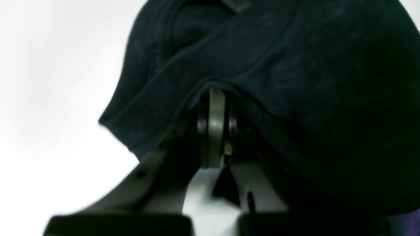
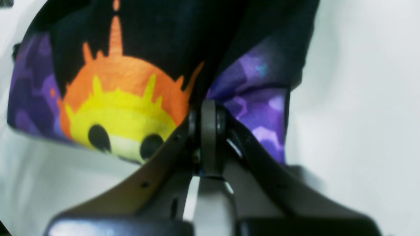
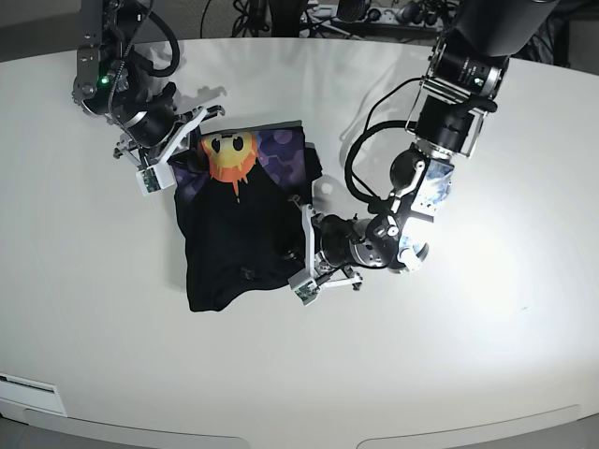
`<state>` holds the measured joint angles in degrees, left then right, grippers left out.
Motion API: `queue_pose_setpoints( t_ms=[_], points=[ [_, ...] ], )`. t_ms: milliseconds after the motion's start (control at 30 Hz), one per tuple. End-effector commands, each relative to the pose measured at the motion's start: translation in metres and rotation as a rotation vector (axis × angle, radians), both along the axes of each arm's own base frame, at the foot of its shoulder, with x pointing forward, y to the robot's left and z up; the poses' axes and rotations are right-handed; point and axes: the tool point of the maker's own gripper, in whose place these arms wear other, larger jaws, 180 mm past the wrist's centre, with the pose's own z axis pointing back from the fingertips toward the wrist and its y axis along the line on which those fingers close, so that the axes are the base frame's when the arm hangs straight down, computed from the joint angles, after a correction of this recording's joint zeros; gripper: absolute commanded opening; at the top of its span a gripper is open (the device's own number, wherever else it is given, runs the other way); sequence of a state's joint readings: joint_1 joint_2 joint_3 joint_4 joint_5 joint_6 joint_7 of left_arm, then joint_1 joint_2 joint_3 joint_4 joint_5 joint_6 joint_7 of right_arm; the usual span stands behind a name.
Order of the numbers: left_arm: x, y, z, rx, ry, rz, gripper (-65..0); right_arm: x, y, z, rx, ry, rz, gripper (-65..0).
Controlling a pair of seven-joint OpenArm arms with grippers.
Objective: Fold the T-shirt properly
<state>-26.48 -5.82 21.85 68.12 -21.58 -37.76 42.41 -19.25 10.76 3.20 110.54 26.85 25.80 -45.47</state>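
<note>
T-shirt [image 3: 239, 229] is folded up at table [image 3: 487, 355] centre, sun print at 12 o'clock. Both grippers, left [image 3: 301, 253] and right [image 3: 173, 154], are clamped on opposite edges, probably to carry a fold across.

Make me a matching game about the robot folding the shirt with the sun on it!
Things:
1. T-shirt
2. sun print
3. table
4. left gripper

Descriptions:
A. white
B. orange and yellow, with black eyes
C. mostly black cloth
D. shut on plain dark cloth

Pairs: 1-C, 2-B, 3-A, 4-D
</note>
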Motion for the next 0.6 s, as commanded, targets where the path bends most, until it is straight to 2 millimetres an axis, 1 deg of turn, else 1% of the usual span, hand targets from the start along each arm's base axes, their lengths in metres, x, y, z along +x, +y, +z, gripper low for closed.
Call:
queue_pose_setpoints(
  t_ms=[0, 67, 133, 200, 267, 333, 400, 467, 567],
  points=[
    [0.019, -0.002, 0.026, -0.028, -0.06, 0.004, -65.0, 0.011, -0.004, 0.021, -0.013, -0.078, -0.01, -65.0],
    [0.027, 0.005, 0.033, -0.012, -0.052, 0.023, -65.0, 0.022, -0.017, 0.045, -0.071, -0.156, -0.052, -65.0],
    [0.033, 0.009, 0.044, -0.023, -0.035, 0.038, -65.0, 0.028, -0.028, 0.07, -0.099, -0.229, -0.081, -65.0],
    [0.035, 0.012, 0.053, -0.029, -0.002, 0.039, -65.0, 0.03, -0.039, 0.09, -0.126, -0.28, -0.111, -65.0],
    [0.032, 0.015, 0.062, -0.053, 0.049, 0.032, -65.0, 0.028, -0.051, 0.105, -0.145, -0.31, -0.143, -65.0],
    [0.022, 0.017, 0.077, -0.116, 0.086, -0.005, -65.0, 0.023, -0.06, 0.118, -0.13, -0.331, -0.178, -65.0],
    [0.011, 0.022, 0.097, -0.207, 0.109, -0.052, -65.0, 0.016, -0.065, 0.129, -0.092, -0.348, -0.202, -65.0],
    [-0.004, 0.029, 0.122, -0.314, 0.124, -0.102, -65.0, 0.008, -0.069, 0.139, -0.06, -0.366, -0.203, -65.0],
    [-0.033, 0.042, 0.165, -0.517, 0.121, -0.174, -65.0, -0.011, -0.064, 0.151, 0.051, -0.383, -0.145, -65.0]
  ],
)
